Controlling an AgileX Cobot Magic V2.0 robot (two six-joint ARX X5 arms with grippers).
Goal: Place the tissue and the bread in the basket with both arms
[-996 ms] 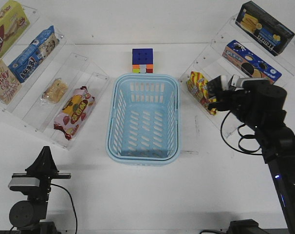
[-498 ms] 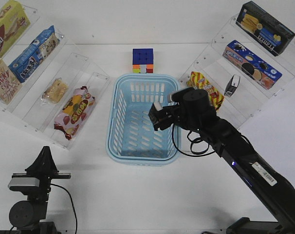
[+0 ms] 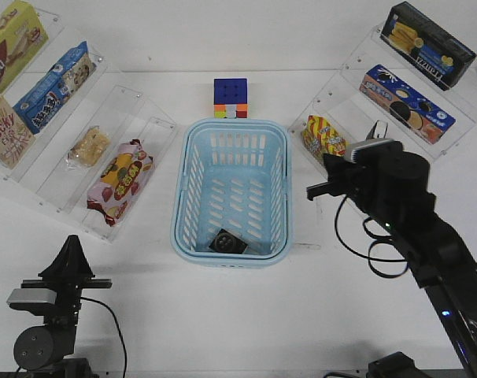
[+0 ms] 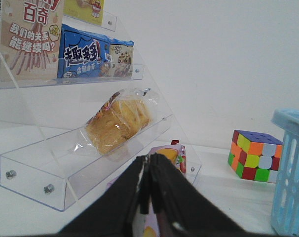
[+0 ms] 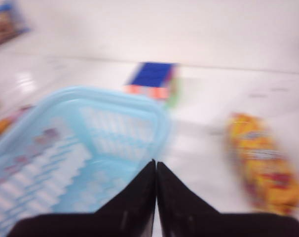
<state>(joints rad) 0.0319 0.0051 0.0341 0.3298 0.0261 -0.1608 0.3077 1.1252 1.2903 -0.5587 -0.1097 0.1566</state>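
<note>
**Black tissue pack lying in the basket, bread waiting on its shelf**

Black and white, the tissue pack (image 3: 228,241) is lying flat on the slotted floor of the light blue basket (image 3: 190,179), close to the near wall. The wrapped bread (image 3: 88,146) is sitting on a clear acrylic shelf (image 3: 148,128) well to the left of the basket, beside a pink-red snack bag (image 3: 120,179); the left wrist view is showing it tilted against the shelf's back.

The right gripper (image 3: 318,189) is hovering just right of the basket rim, its fingers pressed together on nothing. The left gripper (image 4: 150,170) is parked low at the near left, fingers likewise together, pointing toward the bread.

Judging from this, the bread is the remaining step. The left fingers would be needing to part before reaching in; the slick wrap could be slipping from a shallow pinch, and the shelf's front lip could be catching a fingertip or the snack bag below being nudged. The right arm, lingering by the rim, could be crowding the drop.

The right wrist view is blurring heavily, so the basket floor there is unreadable. A second tissue pack (image 3: 377,129) is peeking out behind the right arm, mostly hidden. A Rubik's cube (image 3: 231,98) is standing beyond the basket.
</note>
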